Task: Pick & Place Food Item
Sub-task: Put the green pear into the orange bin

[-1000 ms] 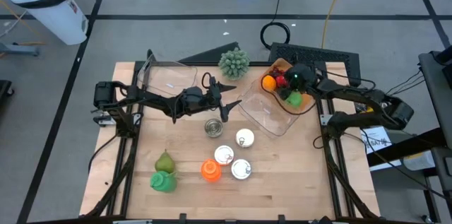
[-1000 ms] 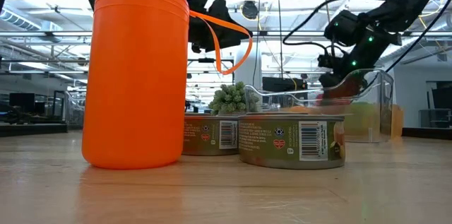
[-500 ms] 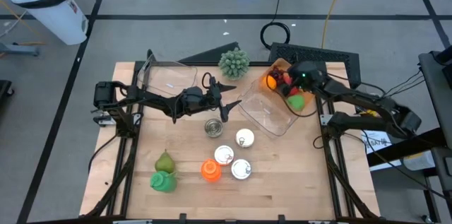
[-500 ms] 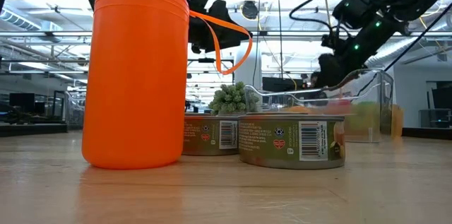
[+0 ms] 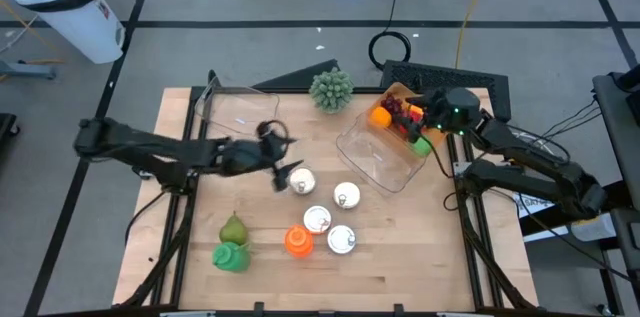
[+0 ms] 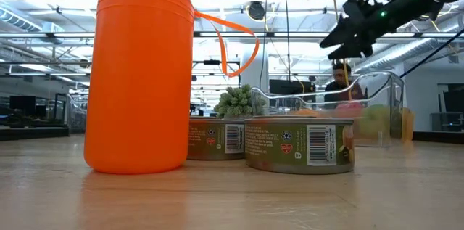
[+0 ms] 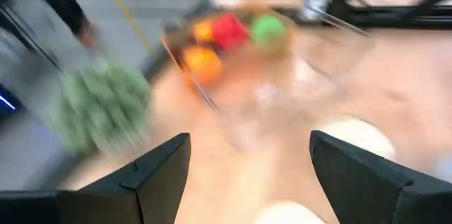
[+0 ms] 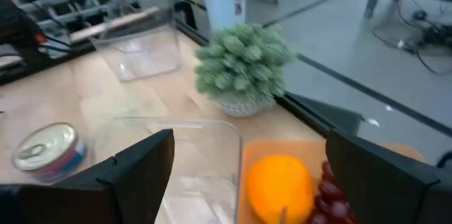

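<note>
An orange tray (image 5: 392, 92) at the far right holds an orange (image 5: 380, 115), red fruit (image 5: 397, 107) and a green piece (image 5: 420, 143). My right gripper (image 5: 420, 122) hovers open above this tray; its wrist view (image 8: 248, 143) shows the orange (image 8: 279, 185) below, with nothing between the fingers. My left gripper (image 5: 287, 173) is open and empty at mid-table, just left of a can (image 5: 302, 183). Its blurred wrist view (image 7: 247, 143) looks toward the fruit (image 7: 226, 30). In the low view the right gripper (image 6: 348, 30) hangs well above the table.
A clear tub (image 5: 375, 157) leans tilted beside the tray, and another clear tub (image 5: 235, 107) sits far left. Three more cans (image 5: 345, 195), an orange bottle (image 5: 297, 242), a pear (image 5: 233, 229) and a green piece (image 5: 230, 256) stand nearer. A potted plant (image 5: 331, 89) is at the far edge.
My left arm has swung back, carrying its open gripper toward the left and near edges, from beside the tilted tub to beside the can. My right gripper has risen from the fruit tray and drawn slightly to the right, empty.
</note>
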### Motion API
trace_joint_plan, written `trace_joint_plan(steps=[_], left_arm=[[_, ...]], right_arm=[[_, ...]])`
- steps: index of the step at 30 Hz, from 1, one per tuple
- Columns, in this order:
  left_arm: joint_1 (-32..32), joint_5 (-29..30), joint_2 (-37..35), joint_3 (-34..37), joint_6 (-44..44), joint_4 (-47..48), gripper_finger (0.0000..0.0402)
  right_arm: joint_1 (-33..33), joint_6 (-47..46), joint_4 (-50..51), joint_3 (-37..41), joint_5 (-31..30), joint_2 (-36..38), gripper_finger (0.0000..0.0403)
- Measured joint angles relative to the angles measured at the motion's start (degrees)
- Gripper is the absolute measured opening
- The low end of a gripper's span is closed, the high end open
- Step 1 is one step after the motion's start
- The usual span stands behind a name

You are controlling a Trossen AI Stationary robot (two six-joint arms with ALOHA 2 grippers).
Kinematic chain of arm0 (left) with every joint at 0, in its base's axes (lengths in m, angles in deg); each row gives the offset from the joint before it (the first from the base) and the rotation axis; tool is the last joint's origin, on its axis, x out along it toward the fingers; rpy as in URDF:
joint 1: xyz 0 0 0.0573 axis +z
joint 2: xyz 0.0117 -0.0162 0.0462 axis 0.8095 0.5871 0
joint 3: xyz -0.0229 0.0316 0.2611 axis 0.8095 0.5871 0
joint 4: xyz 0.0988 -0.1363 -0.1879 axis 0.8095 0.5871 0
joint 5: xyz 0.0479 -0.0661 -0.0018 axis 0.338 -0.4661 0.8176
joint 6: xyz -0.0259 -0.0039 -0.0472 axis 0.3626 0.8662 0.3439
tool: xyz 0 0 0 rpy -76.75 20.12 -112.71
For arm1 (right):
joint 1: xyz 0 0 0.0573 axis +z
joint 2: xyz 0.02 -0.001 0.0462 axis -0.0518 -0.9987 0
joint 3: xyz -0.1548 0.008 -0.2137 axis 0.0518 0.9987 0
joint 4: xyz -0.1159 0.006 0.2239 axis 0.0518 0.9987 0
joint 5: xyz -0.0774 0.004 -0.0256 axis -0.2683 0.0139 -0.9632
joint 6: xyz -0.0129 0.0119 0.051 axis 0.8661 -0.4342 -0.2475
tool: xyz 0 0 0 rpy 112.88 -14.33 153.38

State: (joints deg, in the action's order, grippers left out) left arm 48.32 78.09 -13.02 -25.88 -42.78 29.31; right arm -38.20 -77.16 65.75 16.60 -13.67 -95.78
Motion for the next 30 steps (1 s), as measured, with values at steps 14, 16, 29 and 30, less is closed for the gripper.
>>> trace_joint_plan(steps=[14, 16, 29, 30], left_arm=[[-18.6, -23.6, -9.8, 0.0, 73.8, 41.7, 0.0296], [-19.8, -31.7, -8.7, 0.0, 81.3, 44.4, 0.0296], [-28.4, -41.5, -1.1, 0.0, 91.3, 58.6, 0.0296], [-28.7, -40.6, -0.3, 0.0, 90.5, 58.2, 0.0296]], right_arm=[[2.3, 1.7, -1.9, 0.0, -0.1, -0.6, 0.0350], [2.3, 2.0, -2.2, 0.0, -0.1, -1.1, 0.0350], [2.3, 2.0, -2.4, 0.0, 0.0, -1.9, 0.0350], [2.3, 2.0, -2.4, 0.0, 0.0, -1.9, 0.0350]])
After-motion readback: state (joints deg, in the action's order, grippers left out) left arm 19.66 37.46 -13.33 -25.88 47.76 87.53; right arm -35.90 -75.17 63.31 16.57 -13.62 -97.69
